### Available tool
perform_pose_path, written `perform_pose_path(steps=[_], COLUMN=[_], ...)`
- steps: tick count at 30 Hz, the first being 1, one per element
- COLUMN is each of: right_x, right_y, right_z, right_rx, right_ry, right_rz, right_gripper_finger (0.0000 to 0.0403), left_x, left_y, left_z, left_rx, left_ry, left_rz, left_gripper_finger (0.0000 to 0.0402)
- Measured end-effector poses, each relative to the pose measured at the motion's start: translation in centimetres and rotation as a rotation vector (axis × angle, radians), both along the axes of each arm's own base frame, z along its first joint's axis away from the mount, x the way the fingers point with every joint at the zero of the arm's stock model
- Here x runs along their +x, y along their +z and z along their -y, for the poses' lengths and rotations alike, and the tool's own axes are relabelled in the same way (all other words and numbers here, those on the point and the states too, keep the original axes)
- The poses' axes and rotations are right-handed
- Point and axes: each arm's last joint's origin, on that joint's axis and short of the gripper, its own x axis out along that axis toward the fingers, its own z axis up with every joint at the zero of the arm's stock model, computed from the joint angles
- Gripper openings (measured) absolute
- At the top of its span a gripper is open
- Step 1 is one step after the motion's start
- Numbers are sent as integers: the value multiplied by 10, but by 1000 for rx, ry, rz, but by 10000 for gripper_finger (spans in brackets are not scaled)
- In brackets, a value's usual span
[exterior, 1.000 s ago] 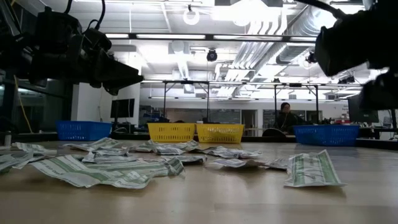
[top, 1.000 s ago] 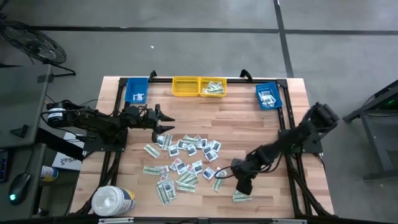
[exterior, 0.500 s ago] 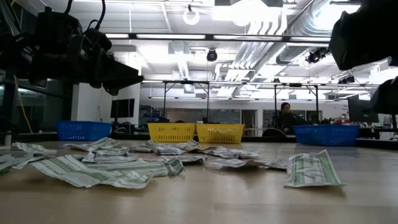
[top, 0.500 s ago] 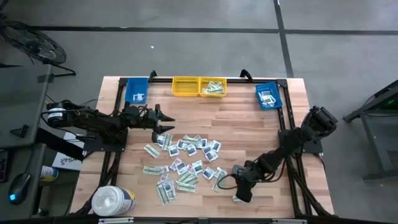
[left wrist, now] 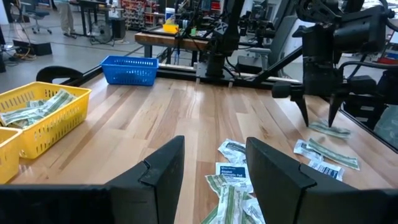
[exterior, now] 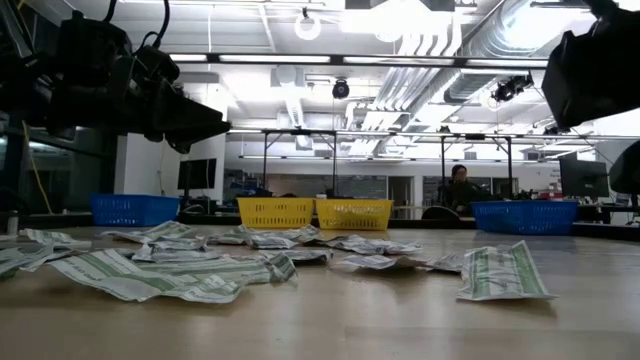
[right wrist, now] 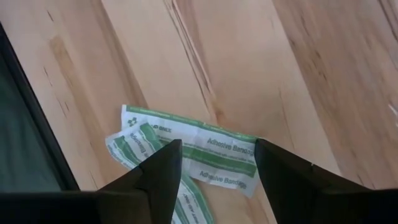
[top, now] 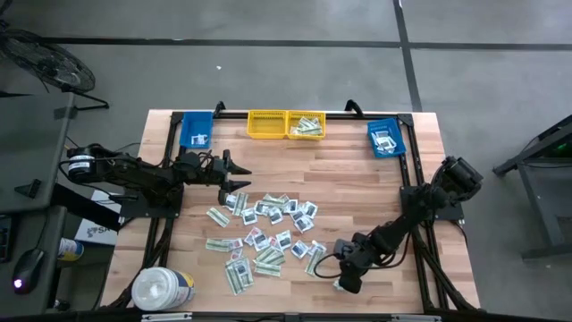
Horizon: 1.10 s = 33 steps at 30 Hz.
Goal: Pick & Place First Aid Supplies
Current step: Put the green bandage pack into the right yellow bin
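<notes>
From above, the wooden plank table (top: 357, 179) carries a loose scatter of flat paper packets (top: 268, 234) at its middle: long green-white strips and squarish white ones. Two yellow mesh bins (top: 286, 124) and two blue bins (top: 386, 138) line the far edge; a round white tub (top: 163, 289) stands at the near left corner. The left gripper (top: 241, 173) hovers beyond the scatter, fingers spread. The right gripper (top: 344, 283) points down over two overlapped strips (top: 338, 285) near the front edge.

At table height, crinkled packets (exterior: 180, 272) lie flat and one strip (exterior: 503, 272) curls up at the right.

The left wrist view shows its blunt dark fingers (left wrist: 163, 171) apart above packets (left wrist: 231, 180), and the right gripper's (left wrist: 319, 118) pointed tips spread above a strip (left wrist: 328, 129).

The right wrist view shows its fingers (right wrist: 160, 169) open, straddling two overlapped bandage strips (right wrist: 211, 152) on pale grained wood, without gripping them.
</notes>
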Motion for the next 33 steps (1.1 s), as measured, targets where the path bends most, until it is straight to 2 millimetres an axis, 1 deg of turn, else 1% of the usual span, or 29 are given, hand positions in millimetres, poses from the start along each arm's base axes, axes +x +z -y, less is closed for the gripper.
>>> perform_pose_path(steps=[7, 13, 16, 22, 27, 33], right_x=[5, 6, 3, 1, -1, -4], right_y=[9, 17, 16, 10, 6, -1], right_z=[-4, -4, -1, 1, 0, -5], right_rx=[-3, -60, -95, -107, -98, -48], right_ry=[22, 15, 5, 1, 6, -20], right_rz=[17, -13, -39, -37, -24, 26], right_gripper_finger=[191, 189, 190, 190, 191, 191], left_x=[0, 0, 0, 0, -1, -1], left_y=[-1, -4, -5, -6, -9, -12], left_z=[0, 0, 0, 0, 0, 0], left_rx=[-3, -12, -15, -18, -25, -33], left_ry=[0, 1, 1, 3, 3, 3], left_rz=[-11, -41, -53, -64, -88, -117], left_gripper_finger=[172, 172, 172, 172, 172, 172])
